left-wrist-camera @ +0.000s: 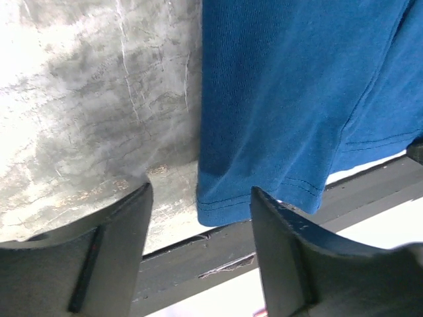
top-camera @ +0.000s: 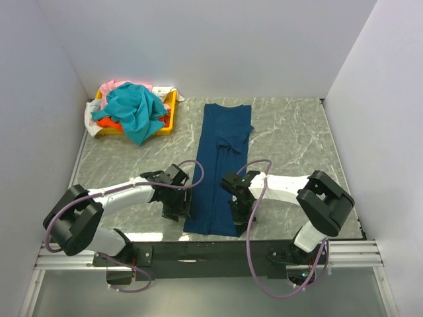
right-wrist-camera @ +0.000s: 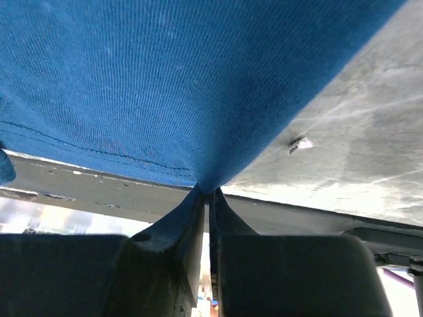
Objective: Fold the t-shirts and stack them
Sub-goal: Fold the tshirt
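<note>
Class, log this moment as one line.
navy t-shirt: flat narrow strip | left gripper: open at hem corner | right gripper: shut on hem | pile: in yellow tray

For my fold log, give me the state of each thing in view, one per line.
navy t-shirt: folded into a long strip, flat on the table.
left end effector: open, at its near left corner.
right end effector: shut on its near right corner.
other t-shirts: crumpled, unfolded, heaped in the yellow tray.
</note>
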Motion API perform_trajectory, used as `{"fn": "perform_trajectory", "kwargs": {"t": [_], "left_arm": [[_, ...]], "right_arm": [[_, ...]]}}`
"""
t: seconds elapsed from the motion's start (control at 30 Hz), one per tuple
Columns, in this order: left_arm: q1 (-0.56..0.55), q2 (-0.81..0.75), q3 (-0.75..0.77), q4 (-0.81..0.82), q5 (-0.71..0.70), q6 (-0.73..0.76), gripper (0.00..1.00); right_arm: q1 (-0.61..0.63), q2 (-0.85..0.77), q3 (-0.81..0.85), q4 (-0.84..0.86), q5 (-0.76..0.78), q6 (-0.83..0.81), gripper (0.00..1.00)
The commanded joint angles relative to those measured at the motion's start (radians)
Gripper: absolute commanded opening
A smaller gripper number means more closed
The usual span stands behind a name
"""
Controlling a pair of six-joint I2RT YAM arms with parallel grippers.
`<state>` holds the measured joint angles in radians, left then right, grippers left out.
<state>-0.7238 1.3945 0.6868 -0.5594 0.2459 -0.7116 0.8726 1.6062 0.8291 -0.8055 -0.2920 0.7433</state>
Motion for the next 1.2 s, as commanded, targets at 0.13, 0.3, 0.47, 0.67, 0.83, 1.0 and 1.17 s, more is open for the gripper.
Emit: {"fn": "perform_trajectory", "kwargs": {"t": [0.13,0.3,0.47,0.67,0.83,1.0,1.17], "left_arm": [[-0.022,0.029,-0.010,0.006,-0.008,-0.022,0.60],[-0.028,0.049,-0.023,0.026,0.029,-0.022,0.52],[-0.043,0.047,-0.043,0.021,0.047,-0.040,0.50],[-0.057,0.011,-0.078,0.001,0.020,-0.097,0.48],[-0.062,0.029,-0.086,0.007,0.032,-0.098,0.43],[-0.068,0.047,-0.084,0.029,0.052,-0.091,0.35],[-0.071,0.067,-0.075,0.032,0.055,-0.077,0.05]], "right_arm": [[0.006,-0.038,-0.054,0.040,-0.018,0.021,0.08],[0.006,-0.046,-0.076,0.058,-0.033,0.027,0.08],[0.006,-0.058,-0.088,0.065,-0.036,0.034,0.08],[0.006,-0.077,-0.107,0.072,-0.035,0.045,0.08],[0.006,-0.077,-0.108,0.077,-0.033,0.045,0.08],[0.006,-0.080,-0.108,0.077,-0.033,0.045,0.08],[0.006,-0.084,-0.097,0.068,-0.021,0.042,0.03]]}}
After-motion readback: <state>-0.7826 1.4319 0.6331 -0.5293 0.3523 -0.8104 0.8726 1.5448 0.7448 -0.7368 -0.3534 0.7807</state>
